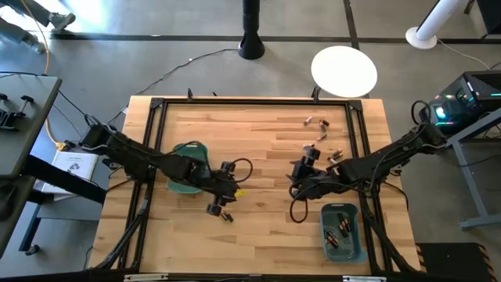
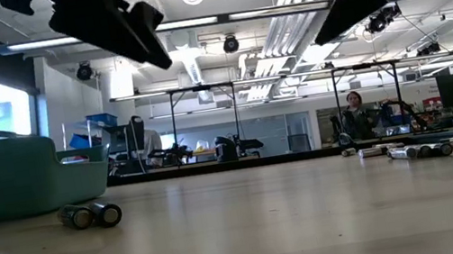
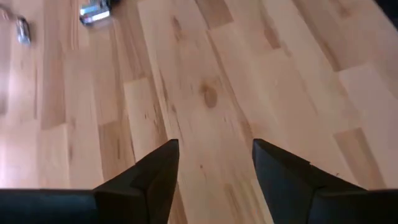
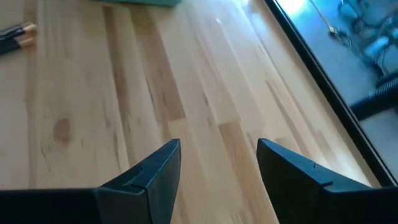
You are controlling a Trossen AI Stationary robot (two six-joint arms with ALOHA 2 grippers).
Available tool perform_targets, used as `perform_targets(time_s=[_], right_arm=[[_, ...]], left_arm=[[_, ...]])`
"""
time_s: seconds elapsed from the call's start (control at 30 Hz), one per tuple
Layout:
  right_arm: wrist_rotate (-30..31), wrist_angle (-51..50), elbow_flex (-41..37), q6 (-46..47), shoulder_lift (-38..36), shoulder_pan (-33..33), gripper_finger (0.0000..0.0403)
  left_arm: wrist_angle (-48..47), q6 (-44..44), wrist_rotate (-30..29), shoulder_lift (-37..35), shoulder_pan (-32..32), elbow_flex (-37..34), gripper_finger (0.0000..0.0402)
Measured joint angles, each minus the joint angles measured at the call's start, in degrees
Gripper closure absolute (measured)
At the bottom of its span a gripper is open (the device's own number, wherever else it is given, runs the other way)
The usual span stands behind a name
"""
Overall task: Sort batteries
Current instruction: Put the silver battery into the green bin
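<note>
The batteries lie in groups. Several loose ones (image 1: 322, 139) are scattered at the far right of the table, and two (image 1: 227, 216) lie near the middle left, side by side (image 2: 91, 215). A few more (image 1: 337, 233) sit in the right teal bin (image 1: 354, 249). My left gripper (image 1: 219, 205) hovers just beside the pair, near the left teal bin (image 1: 188, 149). Its fingers are open over bare wood (image 3: 216, 149). My right gripper (image 1: 302, 175) hangs at centre right, also open with nothing between its fingers (image 4: 219, 148).
A black frame (image 1: 258, 102) runs round the wooden table top. Bare wood lies between the two grippers and along the near edge. In the low view a person (image 2: 355, 116) shows far behind the table, in the room.
</note>
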Motion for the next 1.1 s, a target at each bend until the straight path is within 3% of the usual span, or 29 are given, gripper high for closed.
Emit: perform_targets(time_s=[0.07, 0.27, 0.53, 0.63, 0.77, 0.93, 1.1], right_arm=[[-0.8, -1.8, 0.08, 2.64, -0.61, -0.36, 0.0197], [-11.2, -3.15, 0.1, 5.2, -1.91, -1.62, 0.0197], [-23.25, -6.19, 0.16, 9.39, -2.23, -1.43, 0.0197], [-24.09, -10.42, 0.17, 13.94, -2.5, -1.8, 0.0197], [-27.19, -14.28, -0.23, 23.34, -2.27, -5.51, 0.0197], [-25.48, -14.39, -3.77, 40.92, -0.7, -12.24, 0.0197], [-30.35, -17.44, -8.06, 40.9, 0.83, -18.77, 0.0197]], left_arm=[[0.4, -1.04, -0.03, 0.8, 0.4, 0.0, 0.0202], [5.56, -4.7, -0.36, 0.99, 2.19, -0.02, 0.0207], [12.38, 2.12, -7.61, 3.81, 6.96, -0.02, 0.0211], [15.21, 2.22, -5.21, 6.36, 9.87, 0.0, 0.0211], [17.76, 8.71, 0.51, 10.78, 12.6, -0.08, 0.0211], [29.5, 8.41, 0.94, 17.24, 14.42, 2.08, 0.0211], [28.05, 4.49, 0.87, 20.43, 13.97, 4.69, 0.0211]])
